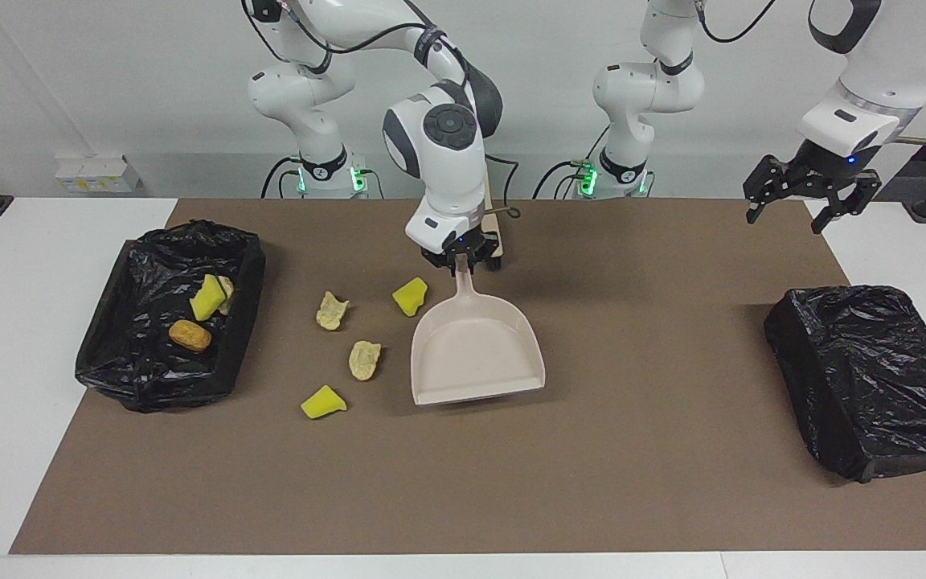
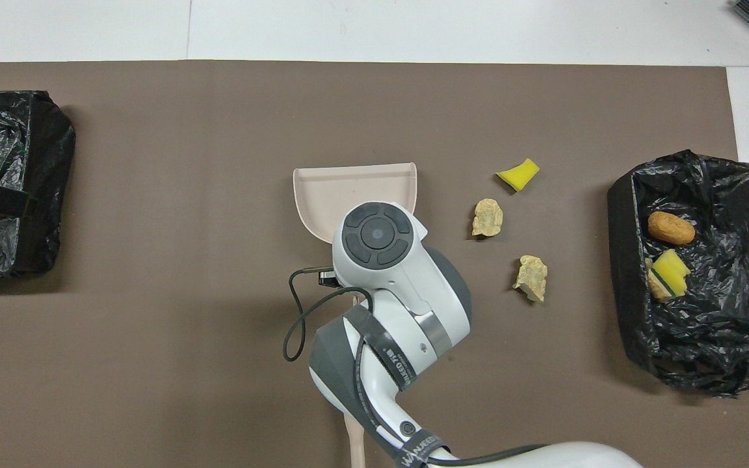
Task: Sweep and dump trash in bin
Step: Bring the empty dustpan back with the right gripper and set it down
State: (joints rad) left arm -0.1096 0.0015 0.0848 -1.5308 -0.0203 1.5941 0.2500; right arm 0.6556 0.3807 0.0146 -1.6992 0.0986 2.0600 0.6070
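My right gripper [image 1: 460, 259] is shut on the handle of the beige dustpan [image 1: 475, 354], which lies low over the middle of the mat with its mouth pointing away from the robots. In the overhead view the arm covers the handle and part of the pan [image 2: 355, 185]. Loose trash lies between dustpan and bin: a yellow sponge chunk [image 1: 410, 296], two pale beige foam bits [image 1: 332, 310] [image 1: 364, 359] and another yellow chunk [image 1: 322, 402]. The black-lined bin [image 1: 149, 386] at the right arm's end holds a yellow-green sponge [image 1: 207, 297] and an orange-brown piece [image 1: 190, 335]. My left gripper [image 1: 813, 201] hangs open in the air.
A second black-bagged bin [image 1: 865, 378] sits at the left arm's end of the mat. The beige brush [image 2: 354, 442] lies on the mat close to the robots, mostly hidden under my right arm. The brown mat [image 1: 632, 482] covers the table.
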